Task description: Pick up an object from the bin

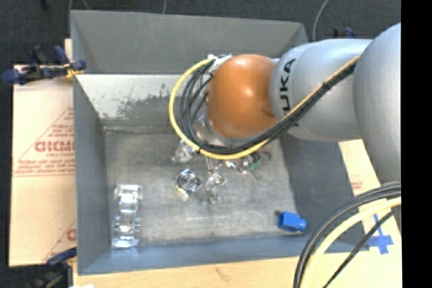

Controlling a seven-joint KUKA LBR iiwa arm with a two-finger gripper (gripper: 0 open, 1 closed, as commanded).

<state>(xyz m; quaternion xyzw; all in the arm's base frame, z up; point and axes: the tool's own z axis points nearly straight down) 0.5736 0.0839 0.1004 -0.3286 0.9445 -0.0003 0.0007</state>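
Note:
My gripper point(214, 184) hangs below the orange wrist cover, low over the middle of the bin floor. Only some of its metal parts show under the cover. A small shiny crumpled silver thing point(187, 181) lies on the floor just left of it, very close; I cannot tell whether they touch. A small greenish thing point(254, 162) pokes out from under the cover to the gripper's right, partly hidden.
A clear plastic piece point(127, 214) lies at the front left of the bin floor. A small blue block point(291, 220) lies at the front right corner. The arm and its cables cover the bin's back right part.

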